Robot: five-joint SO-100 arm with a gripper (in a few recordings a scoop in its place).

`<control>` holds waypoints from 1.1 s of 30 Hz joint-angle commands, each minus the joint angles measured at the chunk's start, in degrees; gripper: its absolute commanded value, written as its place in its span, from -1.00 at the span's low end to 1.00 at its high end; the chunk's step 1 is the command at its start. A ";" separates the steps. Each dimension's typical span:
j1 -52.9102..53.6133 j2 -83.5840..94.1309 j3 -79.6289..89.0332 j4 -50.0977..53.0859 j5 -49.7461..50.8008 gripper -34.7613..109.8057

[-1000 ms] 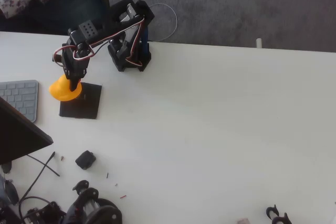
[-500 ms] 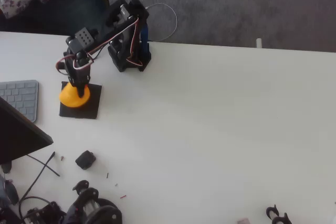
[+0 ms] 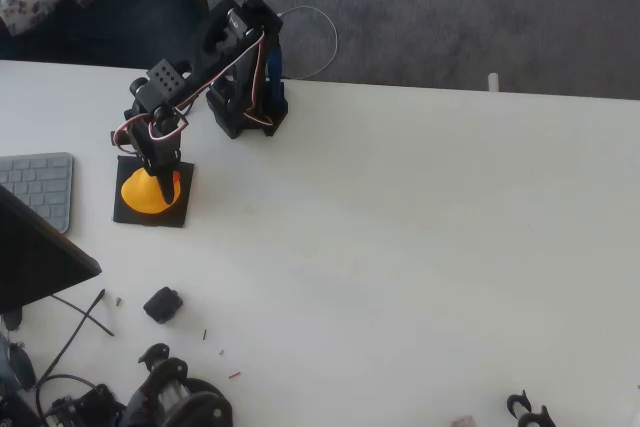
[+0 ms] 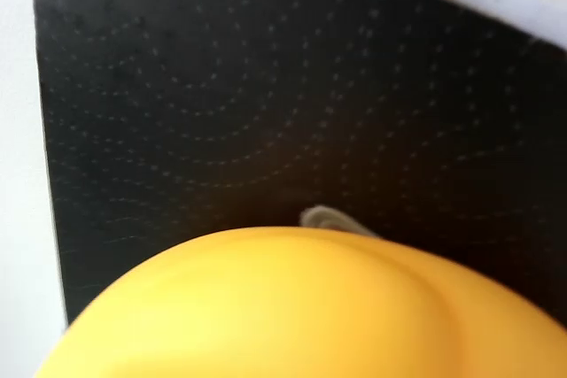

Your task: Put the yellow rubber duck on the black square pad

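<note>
In the overhead view the yellow rubber duck (image 3: 145,194) is over the middle of the black square pad (image 3: 181,211) at the table's left. My gripper (image 3: 162,177) reaches down from the black arm onto the duck's far right side and is shut on it. In the wrist view the duck (image 4: 292,307) bulges across the bottom, with the black pad (image 4: 221,104) spread behind it and the pad's small grey mark (image 4: 330,217) peeking just above the duck. I cannot tell whether the duck rests on the pad or hangs just above it.
A grey keyboard (image 3: 40,187) lies left of the pad, with a dark screen corner (image 3: 40,257) below it. A small black lump (image 3: 162,304) sits nearer the front, with cables and black parts (image 3: 150,402) at the bottom left. The arm's base (image 3: 245,97) stands at the table's far edge.
The gripper has carried the duck right and toward the front, from over the pad's left edge to over its middle, and it looks lower.
</note>
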 commanded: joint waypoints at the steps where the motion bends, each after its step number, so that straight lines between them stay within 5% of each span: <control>1: 1.32 1.14 0.18 0.26 -0.44 -0.04; 17: 1.85 1.23 -0.53 -0.35 -0.79 -0.01; 24: 4.04 1.23 0.09 0.35 -11.51 0.25; 33: 11.69 1.23 -0.62 -0.18 -15.21 0.25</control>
